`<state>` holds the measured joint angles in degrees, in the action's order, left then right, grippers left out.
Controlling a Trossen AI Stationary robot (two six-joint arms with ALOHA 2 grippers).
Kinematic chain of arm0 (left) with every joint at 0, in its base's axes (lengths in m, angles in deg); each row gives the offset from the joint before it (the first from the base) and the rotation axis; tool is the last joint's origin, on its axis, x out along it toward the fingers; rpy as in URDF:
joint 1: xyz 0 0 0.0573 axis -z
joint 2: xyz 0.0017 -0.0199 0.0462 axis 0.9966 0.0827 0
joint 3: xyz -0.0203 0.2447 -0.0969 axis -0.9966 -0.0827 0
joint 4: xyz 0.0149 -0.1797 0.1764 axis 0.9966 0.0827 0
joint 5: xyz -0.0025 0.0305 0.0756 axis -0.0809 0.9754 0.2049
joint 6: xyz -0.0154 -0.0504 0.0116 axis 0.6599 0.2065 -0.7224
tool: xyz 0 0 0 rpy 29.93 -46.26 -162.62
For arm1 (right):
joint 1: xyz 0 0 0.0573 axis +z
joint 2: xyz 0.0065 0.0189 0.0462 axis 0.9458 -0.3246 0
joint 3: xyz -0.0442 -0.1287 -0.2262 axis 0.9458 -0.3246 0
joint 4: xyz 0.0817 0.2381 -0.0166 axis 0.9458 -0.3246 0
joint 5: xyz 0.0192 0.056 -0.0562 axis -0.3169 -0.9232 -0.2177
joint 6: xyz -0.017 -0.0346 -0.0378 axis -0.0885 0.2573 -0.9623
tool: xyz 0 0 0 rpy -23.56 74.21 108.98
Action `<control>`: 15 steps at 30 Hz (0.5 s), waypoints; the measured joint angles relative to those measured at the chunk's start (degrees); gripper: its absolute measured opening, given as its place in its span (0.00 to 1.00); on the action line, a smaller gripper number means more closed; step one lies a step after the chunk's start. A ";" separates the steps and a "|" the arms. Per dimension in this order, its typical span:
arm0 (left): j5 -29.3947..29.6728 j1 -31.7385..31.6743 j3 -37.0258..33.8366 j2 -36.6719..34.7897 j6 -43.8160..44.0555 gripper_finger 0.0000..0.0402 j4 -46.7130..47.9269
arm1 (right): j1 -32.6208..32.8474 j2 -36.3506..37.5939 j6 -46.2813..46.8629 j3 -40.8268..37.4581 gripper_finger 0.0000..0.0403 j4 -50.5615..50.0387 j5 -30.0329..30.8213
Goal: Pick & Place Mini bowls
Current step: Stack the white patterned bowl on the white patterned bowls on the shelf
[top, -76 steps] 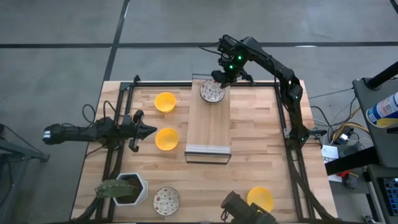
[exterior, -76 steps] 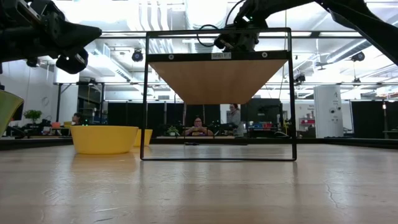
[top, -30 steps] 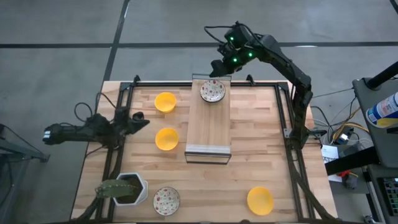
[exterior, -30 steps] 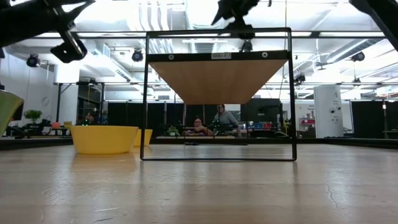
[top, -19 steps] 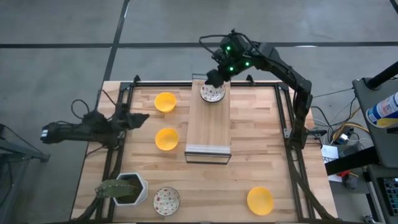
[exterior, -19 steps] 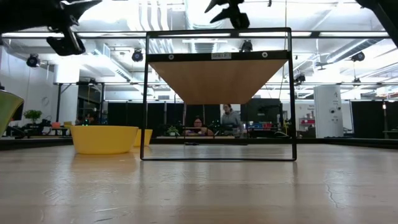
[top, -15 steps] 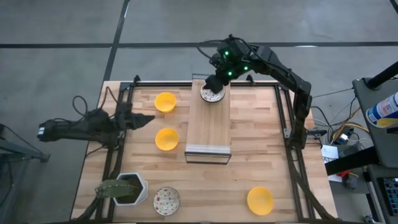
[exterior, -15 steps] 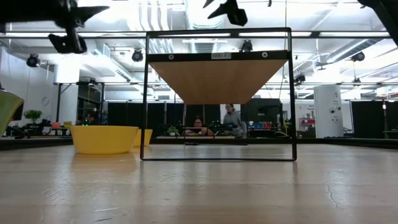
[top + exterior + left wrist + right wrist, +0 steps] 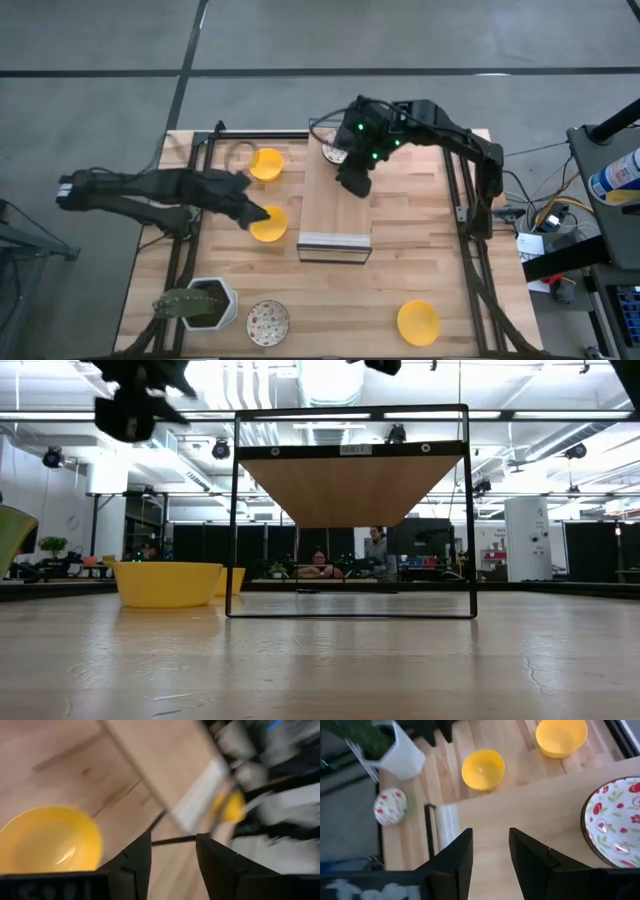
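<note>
The left hand [image 9: 252, 214], fingers spread and holding nothing, hangs at the left edge of a yellow bowl [image 9: 268, 224] on the counter [image 9: 420, 250], just left of the raised wooden shelf [image 9: 335, 205]. The right hand [image 9: 352, 181], also spread and empty, hovers over the middle of that shelf, near a patterned bowl [image 9: 333, 152] resting at the shelf's far end. A second yellow bowl [image 9: 265, 164] lies farther back on the left, a third [image 9: 418, 321] at the near right, and another patterned bowl [image 9: 267, 321] sits near the front beside a white plant pot [image 9: 212, 300]. The left wrist view shows the yellow bowl [image 9: 47, 840] close beside the parted fingers [image 9: 135, 862], with the shelf's metal frame [image 9: 165, 822] just beyond. The likely trouble is there: a smooth, rounded rim may slide away on the wood rather than seat between the fingers, and a push to the right could drive the bowl against the frame. A lift that swings right could catch the shelf edge. With both arms working close around the shelf, a careless reach by either could also bring them together above it.
</note>
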<state>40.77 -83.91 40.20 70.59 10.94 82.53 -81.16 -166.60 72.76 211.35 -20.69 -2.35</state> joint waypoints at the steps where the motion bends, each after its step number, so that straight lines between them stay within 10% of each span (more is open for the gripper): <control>1: -0.57 0.08 0.94 1.92 -0.92 0.36 1.84 | 0.68 0.11 -0.72 0.00 0.30 -0.78 0.40; 15: -10.05 11.02 8.86 20.05 -4.67 0.36 5.36 | 7.40 7.09 3.00 -0.01 0.28 -5.43 8.53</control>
<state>30.72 -72.89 49.06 90.65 6.27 87.89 -73.77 -159.50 75.77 211.34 -26.12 6.18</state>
